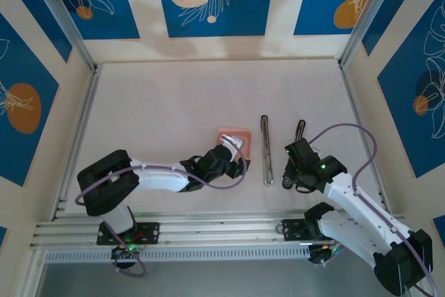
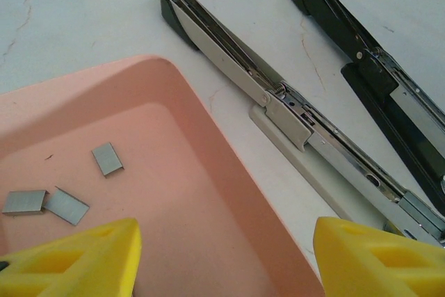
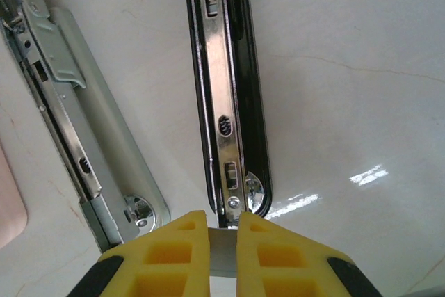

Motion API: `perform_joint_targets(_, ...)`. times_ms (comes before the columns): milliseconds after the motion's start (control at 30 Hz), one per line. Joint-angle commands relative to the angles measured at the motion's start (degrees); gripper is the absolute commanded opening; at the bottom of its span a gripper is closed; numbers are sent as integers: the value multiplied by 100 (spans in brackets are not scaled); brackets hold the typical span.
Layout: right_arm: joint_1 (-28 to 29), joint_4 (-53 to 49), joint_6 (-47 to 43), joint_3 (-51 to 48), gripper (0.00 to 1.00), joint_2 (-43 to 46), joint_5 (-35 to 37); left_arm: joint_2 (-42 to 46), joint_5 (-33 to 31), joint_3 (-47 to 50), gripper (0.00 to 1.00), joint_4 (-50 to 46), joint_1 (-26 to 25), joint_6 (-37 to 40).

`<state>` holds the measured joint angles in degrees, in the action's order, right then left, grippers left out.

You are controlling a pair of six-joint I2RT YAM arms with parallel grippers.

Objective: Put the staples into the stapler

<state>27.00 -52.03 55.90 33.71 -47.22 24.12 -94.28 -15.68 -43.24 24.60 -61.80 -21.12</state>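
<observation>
Pink tray (image 1: 233, 132): near part hidden under left gripper (image 1: 234, 148). Black stapler (image 3: 229, 67): far end cut off, near tip just beyond right gripper (image 3: 222, 241) fingers. Silver stapler (image 3: 52, 67): far end cut off.

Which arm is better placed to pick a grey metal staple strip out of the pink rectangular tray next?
Left. The left gripper hangs open above the pink rectangular tray, with the grey metal staple strips just ahead. The right gripper is shut on a grey metal staple strip at the end of the black stapler.
</observation>
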Motion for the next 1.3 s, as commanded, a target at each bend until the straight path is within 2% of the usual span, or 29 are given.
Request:
perform_joint_targets(0,-205,256,-119,-79,14,-63,-99,94,65,18,66,122,68,-96)
perform_joint_targets(300,-756,603,-492,-241,14,-153,-600,40,148,-50,66,89,82,-135)
perform_joint_targets(1267,-681,492,-660,-153,13,-643,-428,-98,364,-307,66,-183,98,-138)
